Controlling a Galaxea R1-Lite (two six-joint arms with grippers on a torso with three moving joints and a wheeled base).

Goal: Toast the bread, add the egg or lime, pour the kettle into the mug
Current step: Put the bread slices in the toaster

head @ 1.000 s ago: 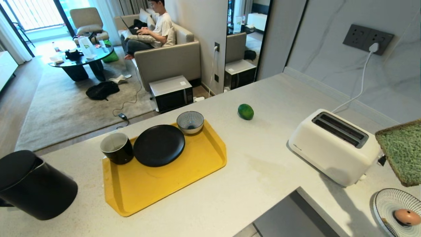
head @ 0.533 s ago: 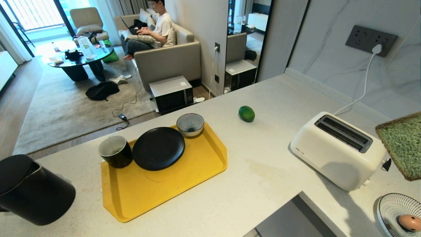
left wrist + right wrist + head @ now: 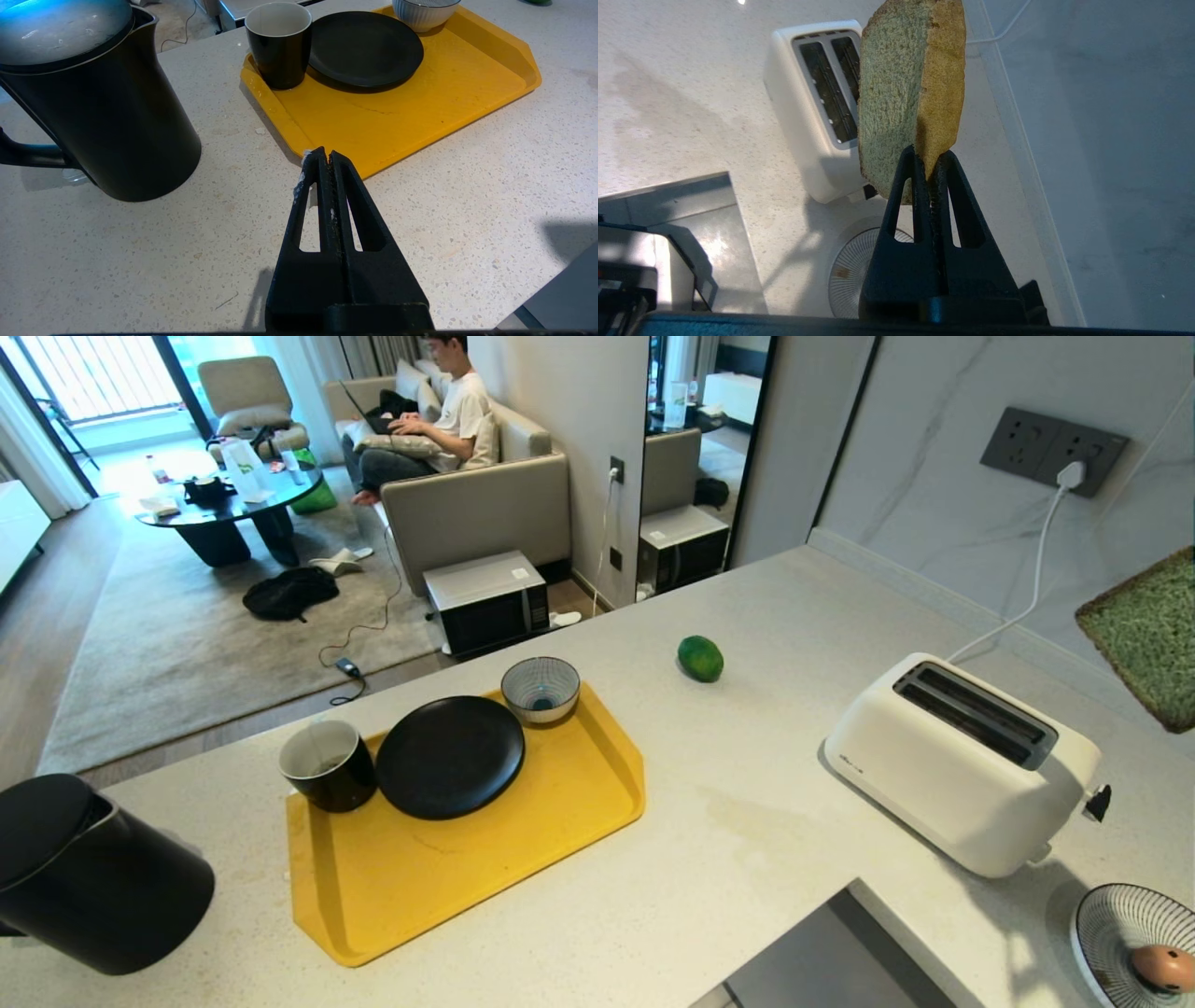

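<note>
Bread: one slice, pinched in right claw; toaster, two slots.

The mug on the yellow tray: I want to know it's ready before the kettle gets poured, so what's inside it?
The mug stands upright with a white inside and something small and dark at the bottom. What that is cannot be made out, and its near wall hides part of the floor.
</note>
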